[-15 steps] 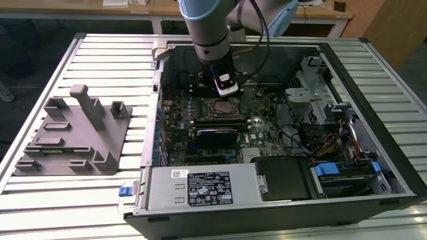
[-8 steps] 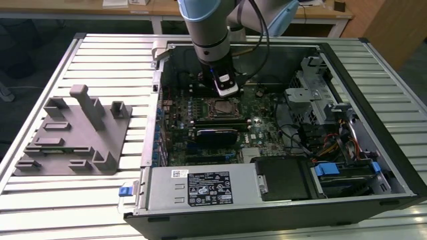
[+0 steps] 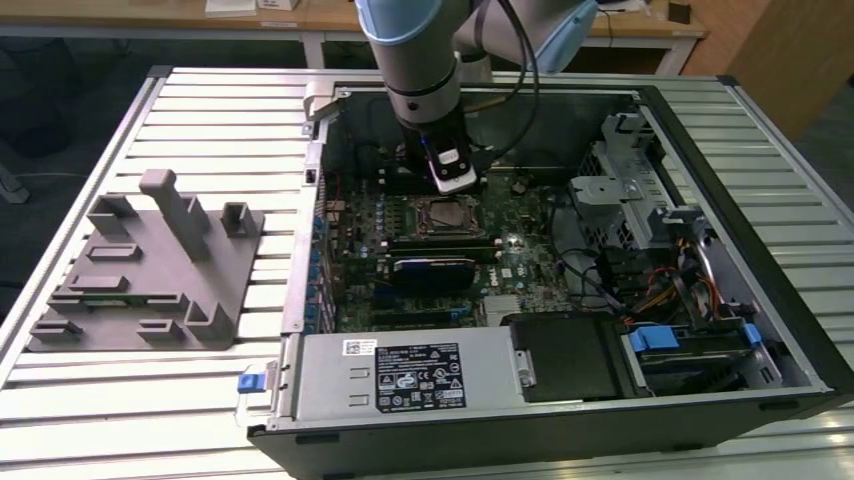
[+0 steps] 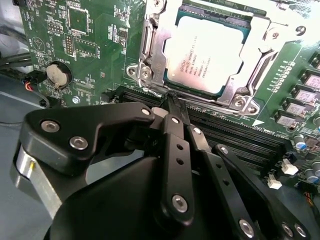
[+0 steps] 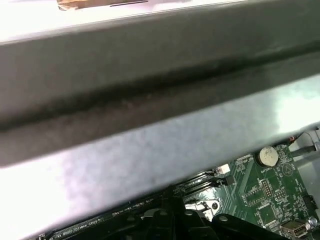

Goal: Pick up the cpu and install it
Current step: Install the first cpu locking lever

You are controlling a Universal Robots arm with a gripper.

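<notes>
cpu (image 4: pixel 207 55) is sitting flat in the motherboard (image 4: pixel 85 45) socket, metal frame around it, inside the open computer case (image 3: pixel 747 250) on the slatted surface (image 3: pixel 200 110). gripper (image 4: pixel 172 102) is hovering just beside the socket edge, fingers closed together, holding nothing. Grey fixture (image 3: pixel 147 270) is lying well apart, at the exterior view's left.

Slatted metal table (image 3: pixel 200 100), perhaps wooden desks (image 3: pixel 320 15) behind, dark floor (image 3: pixel 54 90)

— The chip (image 4: pixel 207 55) is showing a pale, brushed metal top, and the board (image 4: pixel 90 45) is looking glossy green.

— The gripper (image 4: pixel 172 107) is looking like matt black plastic — its screws are shining.
</notes>
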